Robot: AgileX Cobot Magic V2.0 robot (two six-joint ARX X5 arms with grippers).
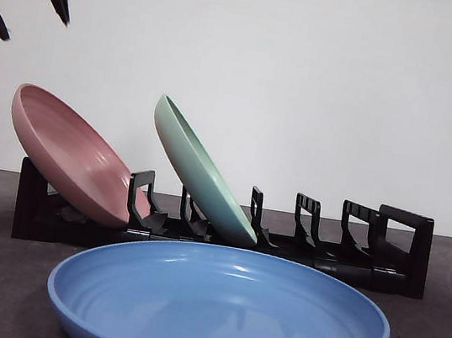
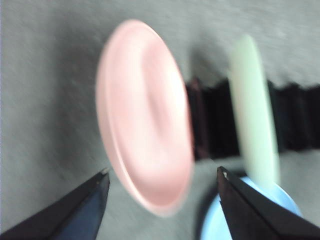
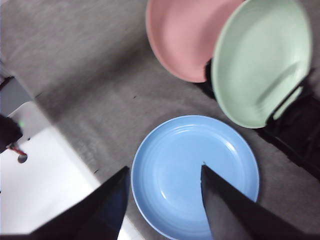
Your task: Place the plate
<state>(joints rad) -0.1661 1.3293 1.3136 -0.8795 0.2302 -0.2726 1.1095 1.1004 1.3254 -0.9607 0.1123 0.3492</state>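
Pink round plate (image 1: 70,158) and green one (image 1: 200,174) racked, blue plate (image 1: 218,308) lower-centre still flat; both grippers, left (image 2: 162,180) and right (image 3: 165,175), partly open, empty.

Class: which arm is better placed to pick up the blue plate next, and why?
Right, probably. The right gripper hangs open directly over the blue plate, while the left gripper faces the pink plate in the rack.

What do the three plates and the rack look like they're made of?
Pink plate, green plate and blue plate: likely plastic or melamine, with flat pastel colour, a soft satin sheen and thin rims; glazed ceramic can't be ruled out. Rack: probably moulded black plastic, matte, with chunky dividers.
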